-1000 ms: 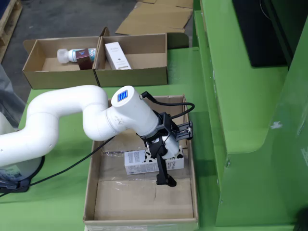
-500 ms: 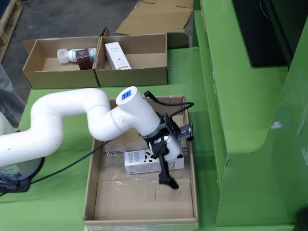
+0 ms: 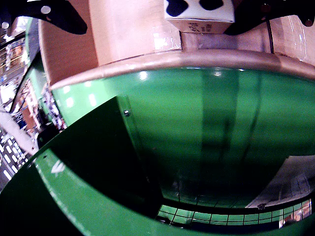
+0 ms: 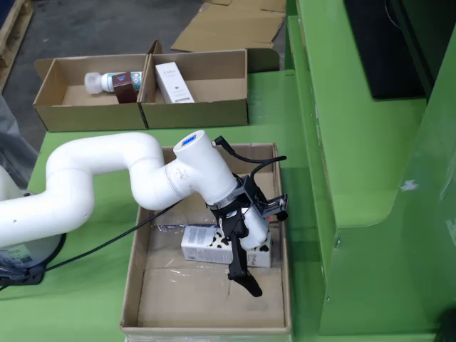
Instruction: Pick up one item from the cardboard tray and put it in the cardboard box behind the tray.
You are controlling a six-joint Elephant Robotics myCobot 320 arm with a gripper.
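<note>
My gripper [image 4: 242,267] straddles the white, black-spotted carton [image 4: 214,246], fingers spread to either side; the wrist view shows them apart, clear of the carton's end [image 3: 199,12], so nothing is grasped yet. The carton lies near the right wall of the cardboard tray [image 4: 135,285]. The cardboard box [image 4: 196,110] behind the tray awaits; closing, lifting and carrying are all left.

White arm [image 4: 107,174] bent low, wrist angled down; claw [image 4: 244,267] fingers spread wide apart.
</note>
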